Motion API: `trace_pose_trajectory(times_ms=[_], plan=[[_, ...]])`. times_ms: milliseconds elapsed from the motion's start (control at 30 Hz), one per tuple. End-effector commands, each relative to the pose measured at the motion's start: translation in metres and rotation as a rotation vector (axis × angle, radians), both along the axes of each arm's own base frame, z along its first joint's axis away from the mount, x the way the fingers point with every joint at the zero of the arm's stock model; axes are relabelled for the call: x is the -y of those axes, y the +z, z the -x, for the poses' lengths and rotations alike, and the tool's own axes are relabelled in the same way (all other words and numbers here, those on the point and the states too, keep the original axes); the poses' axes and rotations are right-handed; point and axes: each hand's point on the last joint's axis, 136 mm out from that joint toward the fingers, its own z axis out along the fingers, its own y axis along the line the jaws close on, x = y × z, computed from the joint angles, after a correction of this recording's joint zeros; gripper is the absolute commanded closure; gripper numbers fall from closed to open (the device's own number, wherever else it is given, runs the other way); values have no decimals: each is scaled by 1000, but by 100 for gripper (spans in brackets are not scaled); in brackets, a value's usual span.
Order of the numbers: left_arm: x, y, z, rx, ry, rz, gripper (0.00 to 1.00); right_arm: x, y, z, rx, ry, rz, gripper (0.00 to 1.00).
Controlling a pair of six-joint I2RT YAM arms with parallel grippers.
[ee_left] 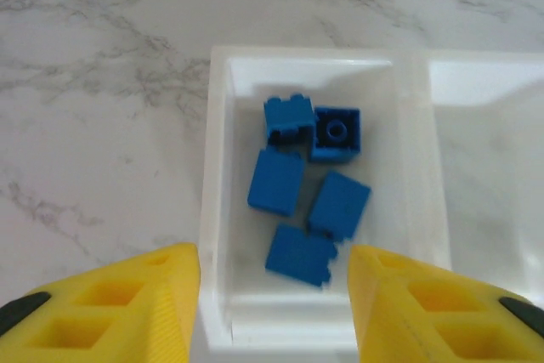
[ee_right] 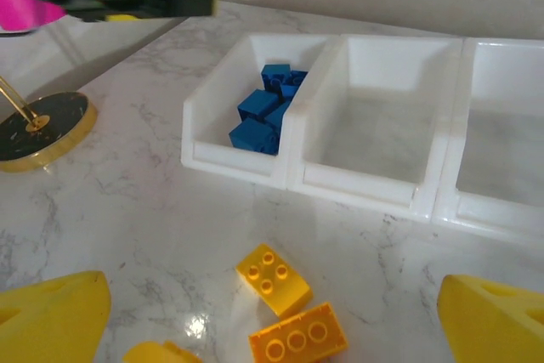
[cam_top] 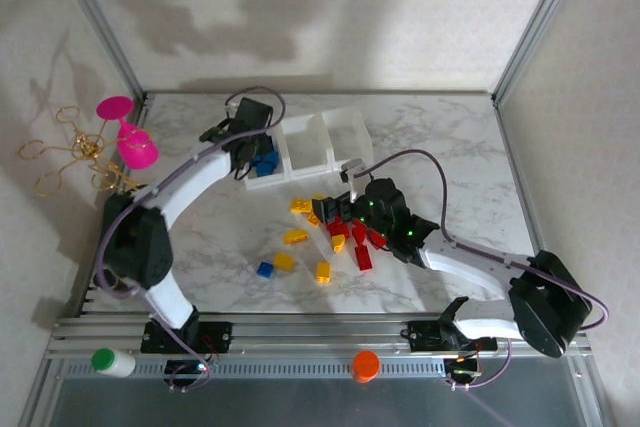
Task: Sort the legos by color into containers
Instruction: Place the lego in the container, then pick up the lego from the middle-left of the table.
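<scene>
Blue bricks (ee_left: 306, 184) lie heaped in the left bin (ee_left: 217, 167), so that colour looks nearly sorted, though a stray blue brick (cam_top: 265, 269) lies loose on the worktop (cam_top: 430, 137). Left fingers (ee_left: 153, 303) hang parted and empty right above that bin, seemingly a drop point. Right fingers (ee_right: 51, 320) spread wide, holding nothing, over yellow bricks (ee_right: 274, 278) beside red bricks (cam_top: 362, 247). The other bins (ee_right: 374, 138) look empty. The worktop is pale marble pattern, enclosed by light panels (cam_top: 300, 7) and metal posts (cam_top: 535, 22).

We see just part of the last bin (ee_right: 503, 150), cut off at the right. The pink toy (ee_right: 24, 2) looks blurry. The right arm (cam_top: 470, 260) covers some red bricks (cam_top: 363, 258).
</scene>
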Motion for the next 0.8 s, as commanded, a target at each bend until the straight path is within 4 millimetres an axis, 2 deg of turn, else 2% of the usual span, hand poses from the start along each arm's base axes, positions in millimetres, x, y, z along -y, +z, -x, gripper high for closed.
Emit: trace_pose_trajectory(times_ms=[0,167,333,467,567,767], plan=[[15,-12,43,-36,-47,67,51,7,-12,14,-73,27,12,1],[31,-43,114,-111,-107,55,49,5,-32,39,-176,111,8,1],[27,-69,170,-175,-115,87,48,3,-46,61,-215,201,-13,1],[34,-93,215,-247,-160,158,46,-2,-60,77,-234,248,8,1],[37,-107,241,-288,-176,185,45,-6,-69,85,-236,260,34,1],[47,-128,273,-360,-240,171,42,-12,-78,89,-266,231,31,1]])
